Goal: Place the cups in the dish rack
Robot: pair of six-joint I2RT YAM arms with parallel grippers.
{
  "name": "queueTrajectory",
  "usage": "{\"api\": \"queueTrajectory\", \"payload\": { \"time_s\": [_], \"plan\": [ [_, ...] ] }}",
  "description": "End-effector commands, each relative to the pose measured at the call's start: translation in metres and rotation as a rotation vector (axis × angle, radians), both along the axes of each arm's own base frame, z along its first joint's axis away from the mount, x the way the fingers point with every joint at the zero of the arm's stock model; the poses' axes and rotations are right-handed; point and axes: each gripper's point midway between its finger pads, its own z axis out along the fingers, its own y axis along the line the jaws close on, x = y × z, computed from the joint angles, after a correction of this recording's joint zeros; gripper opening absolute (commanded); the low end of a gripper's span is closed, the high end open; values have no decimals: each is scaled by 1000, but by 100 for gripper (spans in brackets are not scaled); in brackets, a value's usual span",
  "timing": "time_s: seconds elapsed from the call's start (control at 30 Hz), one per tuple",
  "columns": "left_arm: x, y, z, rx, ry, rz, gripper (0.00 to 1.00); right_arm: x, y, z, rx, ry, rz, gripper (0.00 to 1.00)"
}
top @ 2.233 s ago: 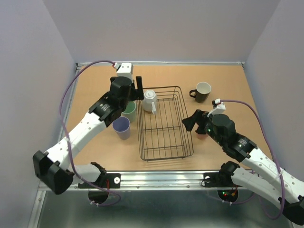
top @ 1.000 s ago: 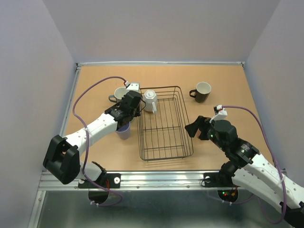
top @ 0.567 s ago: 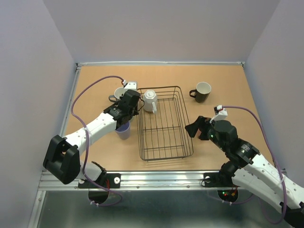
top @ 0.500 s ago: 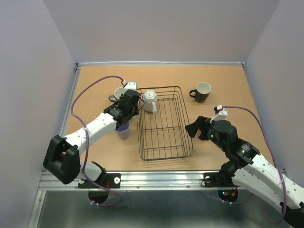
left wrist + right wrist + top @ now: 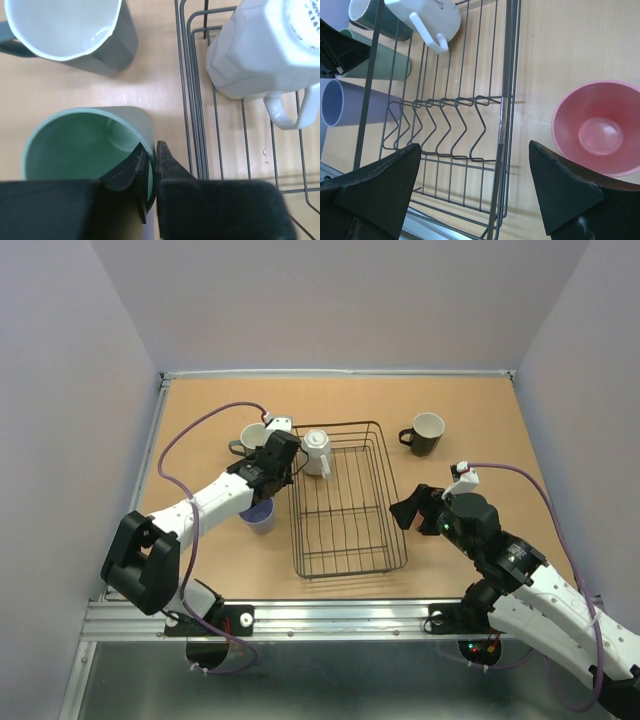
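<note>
The green tumbler (image 5: 85,150) stands upright on the table just left of the dish rack (image 5: 186,100). My left gripper (image 5: 152,162) is shut on its right rim, one finger inside and one outside. In the top view that gripper (image 5: 273,470) hides the green cup. The white mug (image 5: 316,451) lies in the rack's (image 5: 398,520) far left corner. The grey mug (image 5: 250,438) and lavender tumbler (image 5: 260,514) stand left of the rack, and the black mug (image 5: 425,433) at the far right. My right gripper (image 5: 474,150) hangs open over the rack's right side, beside the red-pink tumbler (image 5: 596,127).
The purple cable loops over the left arm near the grey mug (image 5: 75,30). The rack's zigzag dividers (image 5: 440,125) run across its near half. Walls close the table on three sides.
The left gripper has dropped onto the green tumbler and closed on its rim. The right arm has stayed still over the last second.
</note>
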Motion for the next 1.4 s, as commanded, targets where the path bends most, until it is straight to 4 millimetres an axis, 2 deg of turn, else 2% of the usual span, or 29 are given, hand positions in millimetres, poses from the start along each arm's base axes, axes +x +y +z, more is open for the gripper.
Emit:
{"api": "queueTrajectory", "payload": {
  "time_s": [0.0, 0.03, 0.2, 0.33, 0.43, 0.5, 0.53, 0.57, 0.6, 0.63, 0.67, 0.7, 0.73, 0.8, 0.83, 0.93, 1.0, 1.03, 1.1, 1.17, 1.2, 1.23, 1.37],
  "plan": [
    [12, -2, 31, -26, -66, 31, 3, 0, -2, -6, -15, -3, 2, 93],
    [13, 0, 33, -19, -69, 40, 0, 0, -2, -7, -14, -3, 0, 93],
    [11, 4, 54, -26, -92, 56, 0, 0, -2, -8, -18, 2, 0, 93],
    [2, 12, 89, -59, -144, 58, 0, -2, 3, -5, -13, 3, 32, 93],
    [-14, 12, 143, -167, -253, 0, 0, -5, 9, 2, 9, -8, 64, 94],
    [-23, 7, 169, -248, -313, -45, 0, -10, 16, 10, 45, -20, 109, 94],
    [-35, 4, 191, -320, -358, -90, 0, -11, 22, 24, 91, -55, 133, 94],
    [-42, 0, 201, -361, -378, -128, 0, -14, 28, 35, 132, -81, 165, 95],
    [-57, -11, 220, -442, -420, -224, 0, -29, 42, 48, 208, -98, 269, 95],
    [-60, -21, 217, -470, -410, -276, 0, -36, 49, 61, 255, -139, 330, 96],
    [-73, -23, 245, -551, -501, -332, 0, -42, 57, 88, 366, -200, 373, 98],
    [-81, -28, 241, -597, -499, -361, 0, -56, 66, 101, 431, -219, 457, 98],
    [-103, -34, 256, -680, -532, -447, 0, -62, 68, 124, 536, -272, 486, 99],
    [-117, -39, 264, -805, -576, -486, 0, -72, 72, 139, 616, -301, 543, 100],
    [-132, -42, 271, -872, -629, -556, 0, -78, 74, 153, 687, -341, 580, 100],
    [-161, -51, 280, -1017, -654, -682, 0, -81, 75, 164, 779, -377, 604, 100],
    [-173, -52, 283, -1091, -689, -734, 0, -80, 79, 169, 848, -377, 626, 100],
    [-183, -56, 283, -1144, -665, -778, 0, -82, 79, 177, 894, -397, 643, 100],
    [-188, -58, 283, -1220, -690, -811, 0, -76, 87, 172, 907, -372, 653, 100],
    [-180, -57, 278, -1260, -663, -753, 0, -76, 88, 178, 934, -394, 663, 100],
    [-182, -57, 278, -1283, -669, -757, 0, -70, 91, 176, 931, -384, 649, 100],
    [-188, -59, 278, -1287, -670, -798, 0, -68, 92, 176, 931, -384, 645, 100],
    [-192, -63, 278, -1328, -666, -840, 0, -57, 92, 177, 949, -400, 605, 100]
  ]
}}
